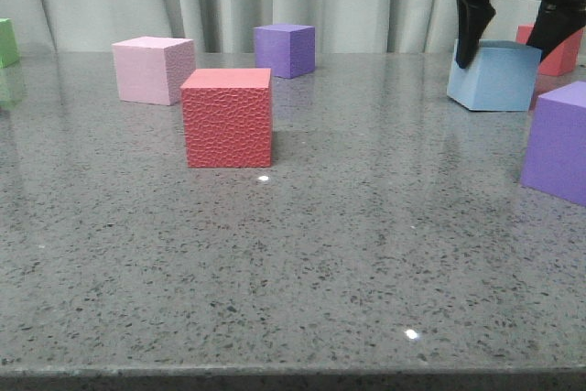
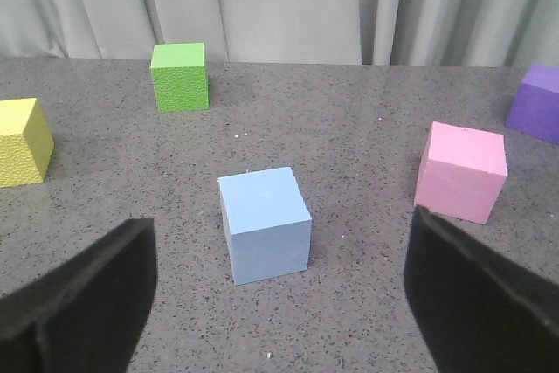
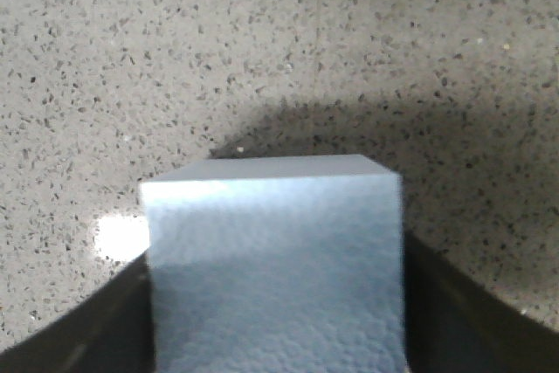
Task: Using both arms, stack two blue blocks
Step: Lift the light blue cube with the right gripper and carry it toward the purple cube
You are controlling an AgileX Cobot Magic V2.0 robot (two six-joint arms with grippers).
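One blue block (image 1: 494, 75) sits at the far right of the table, slightly tilted, between the dark fingers of my right gripper (image 1: 506, 54). In the right wrist view this block (image 3: 275, 259) fills the gap, both fingers are at its sides, and my right gripper (image 3: 275, 321) is closing on it. Its base touches the table. The other blue block (image 2: 265, 235) rests on the table a short way ahead of my left gripper (image 2: 279, 303). That gripper is open, with nothing between its fingers (image 2: 79, 303). The left gripper does not show in the front view.
A red cube (image 1: 227, 116), a pink cube (image 1: 151, 69) and a purple cube (image 1: 285, 49) stand mid-table. Another purple cube (image 1: 557, 139) is near right, with a red one (image 1: 560, 52) behind the right gripper. A green cube (image 2: 180, 76), a yellow cube (image 2: 22, 141) and a pink cube (image 2: 460, 170) surround the left block.
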